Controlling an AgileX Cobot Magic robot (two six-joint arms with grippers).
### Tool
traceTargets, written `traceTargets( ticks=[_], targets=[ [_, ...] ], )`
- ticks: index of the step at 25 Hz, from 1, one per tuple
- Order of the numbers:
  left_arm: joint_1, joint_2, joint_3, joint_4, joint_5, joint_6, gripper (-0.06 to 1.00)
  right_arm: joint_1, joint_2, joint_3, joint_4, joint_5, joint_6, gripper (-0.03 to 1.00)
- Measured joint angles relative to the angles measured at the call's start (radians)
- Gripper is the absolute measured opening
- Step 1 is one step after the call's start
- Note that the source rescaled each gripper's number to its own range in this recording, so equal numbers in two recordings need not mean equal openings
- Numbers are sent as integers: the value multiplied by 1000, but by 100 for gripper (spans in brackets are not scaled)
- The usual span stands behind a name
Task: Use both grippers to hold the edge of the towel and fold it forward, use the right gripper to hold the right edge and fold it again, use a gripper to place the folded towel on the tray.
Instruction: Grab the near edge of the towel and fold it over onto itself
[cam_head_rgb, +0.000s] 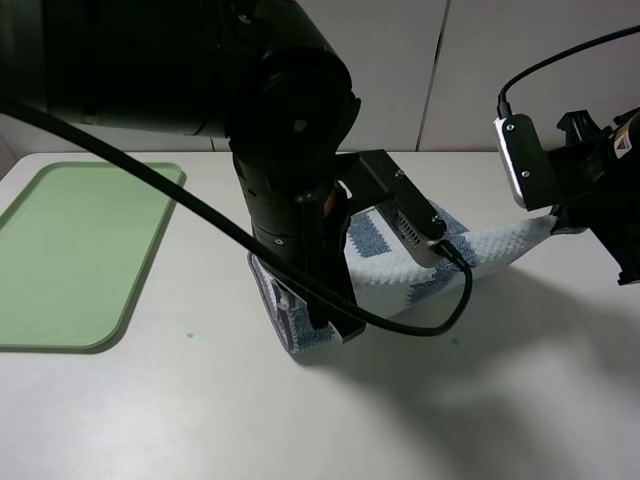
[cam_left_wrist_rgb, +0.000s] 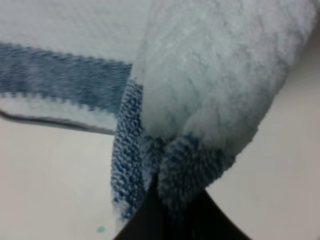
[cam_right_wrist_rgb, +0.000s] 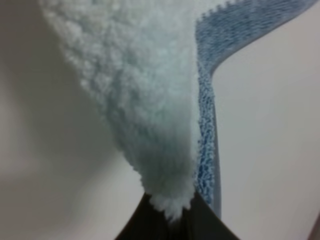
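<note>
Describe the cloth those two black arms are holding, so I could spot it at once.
Over the white table, right of the flat green tray, hangs the towel, lifted at both ends. It is the only soft thing there: fluffy, with broad white and blue-grey stripes.

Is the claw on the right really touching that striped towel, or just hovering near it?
Touching. The right wrist view shows the right gripper shut on the towel, with the fluffy corner pinched between its dark jaws.
</note>
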Motion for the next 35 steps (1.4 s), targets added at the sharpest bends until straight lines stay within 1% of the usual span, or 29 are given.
traceTargets(
  ticks=[2, 9, 16, 20, 35],
  targets=[
    [0, 0, 0, 21, 4, -16, 0, 0, 1, -20, 2, -2, -3, 0],
    [0, 0, 0, 42, 15, -40, 0, 0, 72, -47, 22, 0, -7, 0],
    [0, 0, 0, 108, 29, -92, 0, 0, 119, -47, 28, -42, -8, 0],
    [4, 0, 0, 109, 33, -97, 0, 0, 134, -47, 38, -49, -19, 0],
    [74, 0, 0, 106, 27, -99, 0, 0, 134, -47, 61, -114, -59, 0]
  ],
)
